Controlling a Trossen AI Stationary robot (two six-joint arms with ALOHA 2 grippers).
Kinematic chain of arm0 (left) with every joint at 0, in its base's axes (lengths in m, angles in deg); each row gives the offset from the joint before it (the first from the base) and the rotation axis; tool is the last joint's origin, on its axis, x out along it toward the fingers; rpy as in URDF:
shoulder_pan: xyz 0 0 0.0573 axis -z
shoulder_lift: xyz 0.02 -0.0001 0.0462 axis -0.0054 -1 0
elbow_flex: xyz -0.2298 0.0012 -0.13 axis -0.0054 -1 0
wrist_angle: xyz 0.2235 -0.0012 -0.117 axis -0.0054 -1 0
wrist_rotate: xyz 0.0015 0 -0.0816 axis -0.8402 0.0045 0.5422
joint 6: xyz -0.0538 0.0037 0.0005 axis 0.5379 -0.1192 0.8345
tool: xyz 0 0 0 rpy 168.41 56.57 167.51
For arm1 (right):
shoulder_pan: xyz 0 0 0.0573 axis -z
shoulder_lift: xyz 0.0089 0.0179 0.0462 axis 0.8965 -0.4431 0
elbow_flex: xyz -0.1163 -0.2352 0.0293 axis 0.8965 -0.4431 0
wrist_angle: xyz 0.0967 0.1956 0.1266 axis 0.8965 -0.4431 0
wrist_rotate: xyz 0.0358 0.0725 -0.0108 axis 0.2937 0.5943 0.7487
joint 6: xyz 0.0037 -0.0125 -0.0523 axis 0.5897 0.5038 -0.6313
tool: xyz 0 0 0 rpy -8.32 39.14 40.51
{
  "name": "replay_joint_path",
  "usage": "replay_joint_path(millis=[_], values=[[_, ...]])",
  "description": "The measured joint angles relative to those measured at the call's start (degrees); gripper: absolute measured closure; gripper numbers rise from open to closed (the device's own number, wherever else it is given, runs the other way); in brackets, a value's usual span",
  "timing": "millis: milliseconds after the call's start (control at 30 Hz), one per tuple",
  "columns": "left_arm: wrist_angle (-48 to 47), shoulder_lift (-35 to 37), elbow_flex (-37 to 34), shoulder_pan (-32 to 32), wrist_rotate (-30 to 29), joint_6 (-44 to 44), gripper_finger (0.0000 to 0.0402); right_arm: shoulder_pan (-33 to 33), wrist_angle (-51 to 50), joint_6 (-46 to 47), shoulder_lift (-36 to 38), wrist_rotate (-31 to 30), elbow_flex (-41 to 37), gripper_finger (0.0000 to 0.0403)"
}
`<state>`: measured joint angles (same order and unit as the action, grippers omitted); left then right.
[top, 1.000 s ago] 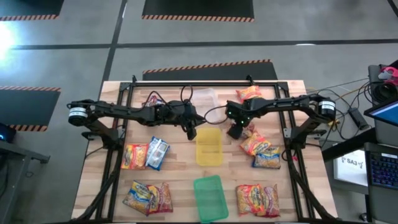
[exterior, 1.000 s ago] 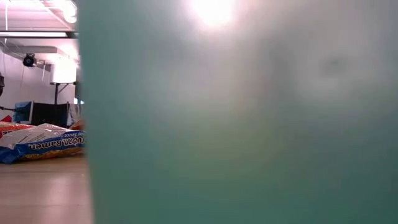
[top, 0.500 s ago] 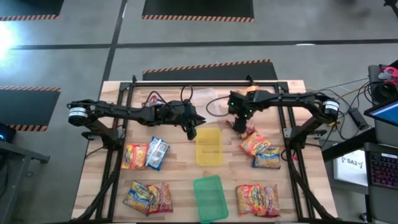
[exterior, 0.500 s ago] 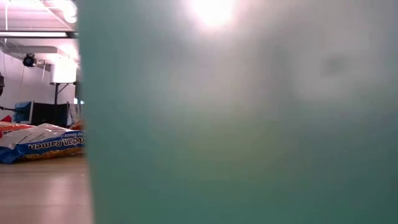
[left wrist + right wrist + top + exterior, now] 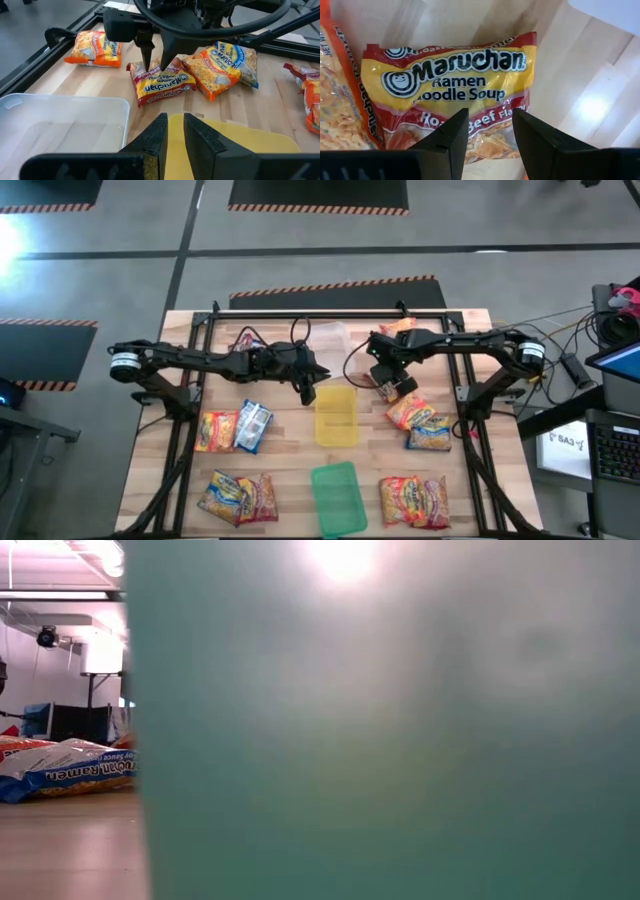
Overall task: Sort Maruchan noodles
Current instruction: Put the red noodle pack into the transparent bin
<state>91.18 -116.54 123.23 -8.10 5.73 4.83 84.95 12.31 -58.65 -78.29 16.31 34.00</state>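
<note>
high view, table: wooden table (image 5: 290, 480) with both arms reaching in toward the middle.
high view, trays: clear tray (image 5: 330, 338) at the far middle, yellow tray (image 5: 336, 416) in the centre, green tray (image 5: 337, 498) at the near edge.
high view, left gripper: left gripper (image 5: 307, 392) hangs just beside the yellow tray's left far corner, fingers nearly together, holding nothing.
high view, right gripper: right gripper (image 5: 392, 385) sits low over a red packet (image 5: 400, 388) to the right of the yellow tray.
high view, other noodles: orange packet (image 5: 401, 330) at the far right; two packets at left, one orange (image 5: 216, 431) and one blue (image 5: 253, 426); pairs at the near left (image 5: 238, 497) and near right (image 5: 414, 500); two more (image 5: 422, 423) just right of the red one.
low view: the green tray's wall (image 5: 380, 740) fills most of the frame; a blue packet (image 5: 70, 772) lies on the table at the left.
left wrist view: the left fingers (image 5: 155, 145) stand close, a narrow gap between them, over the yellow tray's edge (image 5: 235, 140); beyond, the right gripper (image 5: 153, 61) points down onto the red packet (image 5: 162, 85).
right wrist view: the right fingers (image 5: 447, 142) stand apart, straddling the near edge of the red packet (image 5: 460, 85); whether they pinch it, cannot tell.
</note>
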Motion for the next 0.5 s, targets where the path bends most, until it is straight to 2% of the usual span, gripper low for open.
replay_joint_path(millis=[233, 367, 500], values=[[0.0, 0.0, 0.0, 0.0, 0.0, -0.7, 0.0357, 0.0, -0.5, 0.8, -0.1, 3.4, -1.3, 0.0264], [0.1, 0.0, 0.0, 0.0, 0.0, -0.7, 0.0357, -0.2, -0.2, 1.4, -1.0, 3.2, -2.5, 0.0271], [0.1, 0.0, 0.0, 0.0, 0.0, -0.8, 0.0357, -0.3, 0.5, 8.3, -1.8, 2.9, -2.6, 0.0276]])
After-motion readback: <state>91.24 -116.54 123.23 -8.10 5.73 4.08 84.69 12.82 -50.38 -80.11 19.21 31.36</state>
